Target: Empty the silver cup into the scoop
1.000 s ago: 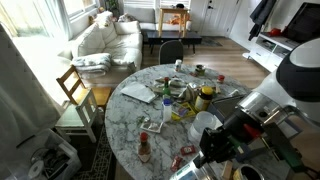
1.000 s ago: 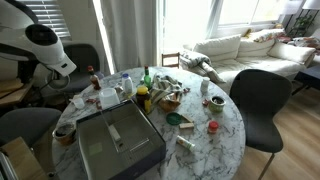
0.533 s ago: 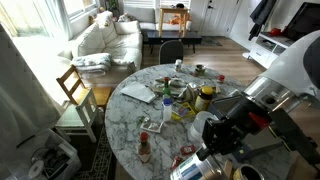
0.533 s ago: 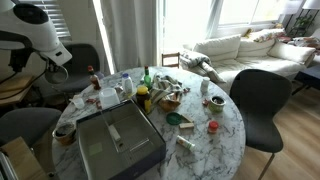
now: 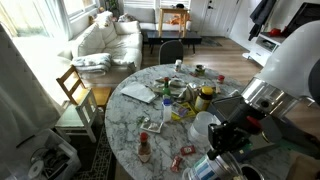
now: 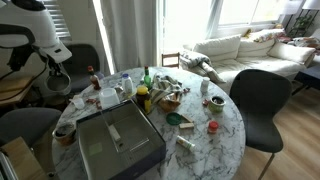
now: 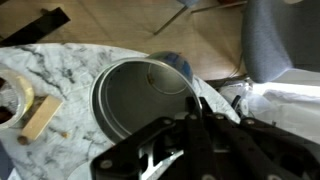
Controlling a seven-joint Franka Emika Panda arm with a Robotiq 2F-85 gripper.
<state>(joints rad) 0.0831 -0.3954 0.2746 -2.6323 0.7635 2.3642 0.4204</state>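
Observation:
In the wrist view the silver cup (image 7: 130,100) fills the middle, round, with a pale rim and a dark inside. It is tilted over the marble table's edge. My gripper (image 7: 195,108) is shut on its right rim. The cup's blue outer side shows just behind its rim. In an exterior view my gripper (image 5: 217,152) hangs low at the near table edge over a pale blue thing (image 5: 200,168). In an exterior view the arm reaches down to my gripper (image 6: 68,82) at the table's far left; the cup shows just below it.
A plain white tub (image 5: 204,124) stands by the gripper. An open jar (image 7: 10,98) and a wooden block (image 7: 40,114) lie left of the cup. Bottles, bowls and papers crowd the round marble table (image 5: 130,112). A grey box (image 6: 120,145) and chairs (image 6: 258,100) stand nearby.
In the exterior views the arm has swung and the gripper has shifted a little at the same height. The things on the table have not moved.

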